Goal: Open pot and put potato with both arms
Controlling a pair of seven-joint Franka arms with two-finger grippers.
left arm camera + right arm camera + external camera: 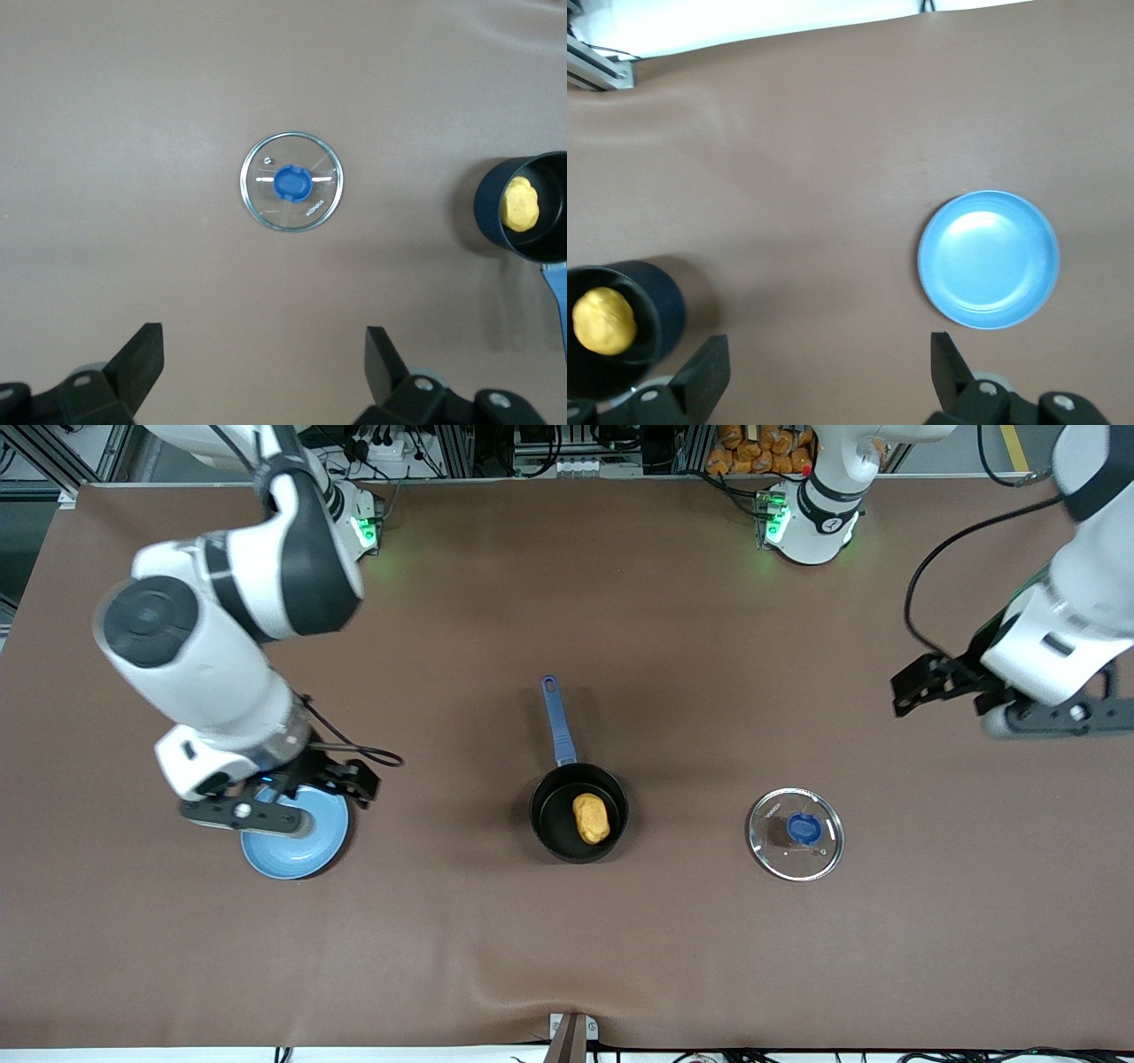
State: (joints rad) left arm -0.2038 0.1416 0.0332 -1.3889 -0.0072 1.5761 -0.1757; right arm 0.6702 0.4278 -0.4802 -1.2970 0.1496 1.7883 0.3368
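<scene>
The black pot stands uncovered mid-table, its blue handle pointing toward the robots' bases. The yellow-orange potato lies in it. The glass lid with its blue knob lies flat on the table beside the pot, toward the left arm's end. My left gripper is open and empty, up over the table at its own end; its view shows the lid, pot and potato. My right gripper is open and empty, over the table by the plate; its view shows the pot and potato.
A flat light-blue plate lies toward the right arm's end, partly under the right hand in the front view, and shows bare in the right wrist view. Brown cloth covers the table. A clamp sits at its near edge.
</scene>
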